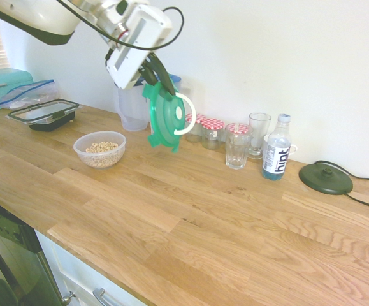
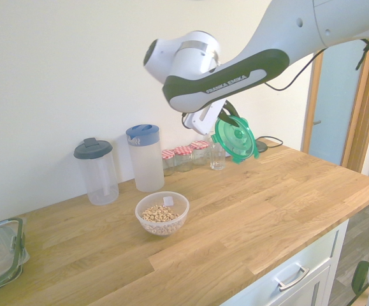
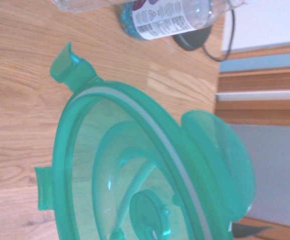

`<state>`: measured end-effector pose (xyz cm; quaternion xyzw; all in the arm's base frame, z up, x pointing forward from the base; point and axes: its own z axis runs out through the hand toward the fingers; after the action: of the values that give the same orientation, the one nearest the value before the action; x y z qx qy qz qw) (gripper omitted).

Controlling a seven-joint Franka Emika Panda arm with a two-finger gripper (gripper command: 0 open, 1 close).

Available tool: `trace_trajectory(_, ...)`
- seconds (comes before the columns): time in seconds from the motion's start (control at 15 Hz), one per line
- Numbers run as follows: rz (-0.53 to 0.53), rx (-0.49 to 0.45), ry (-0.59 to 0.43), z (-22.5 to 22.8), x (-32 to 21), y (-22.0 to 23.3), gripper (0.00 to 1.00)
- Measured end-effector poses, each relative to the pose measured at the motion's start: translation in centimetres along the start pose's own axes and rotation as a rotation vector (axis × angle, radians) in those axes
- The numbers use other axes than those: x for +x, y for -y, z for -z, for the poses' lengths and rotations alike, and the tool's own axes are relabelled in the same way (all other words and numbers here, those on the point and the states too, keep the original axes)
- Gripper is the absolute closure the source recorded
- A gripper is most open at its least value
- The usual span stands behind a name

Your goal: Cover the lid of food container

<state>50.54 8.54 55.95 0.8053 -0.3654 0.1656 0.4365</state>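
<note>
The pincer (image 1: 153,75) is closed on the upper edge of the lid (image 1: 166,117) and holds it in the air, well above the wooden bench (image 1: 190,210). The lid hangs nearly on edge, tilted, with its white loop handle standing out on one side in the first exterior view. The dark fingers are only partly visible there, overlapping the lid's rim; in the second exterior view the arm's forearm hides most of the pincer (image 2: 224,115), and only the lid (image 2: 235,138) shows clearly below it.

The food container (image 1: 99,148) sits open on the bench, beige grains showing inside, well apart from the hanging lid and lower in both exterior views. Behind it stands a clear jug (image 1: 132,105), half hidden by the pincer and lid in the first exterior view.

In the wrist view the lid (image 3: 134,170) fills most of the frame, cut off at the bottom edge; one clip tab sticks up clearly, others are blurred. A water bottle (image 3: 172,15) lies beyond it, cropped at the top, its label too soft to read. A black-rimmed rectangular container (image 1: 45,113) sits near the bench's far left end.
</note>
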Motion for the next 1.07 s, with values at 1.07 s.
trace_trajectory(1.07,0.011,-0.187,-0.240,13.6,-14.8,14.6,1.00)
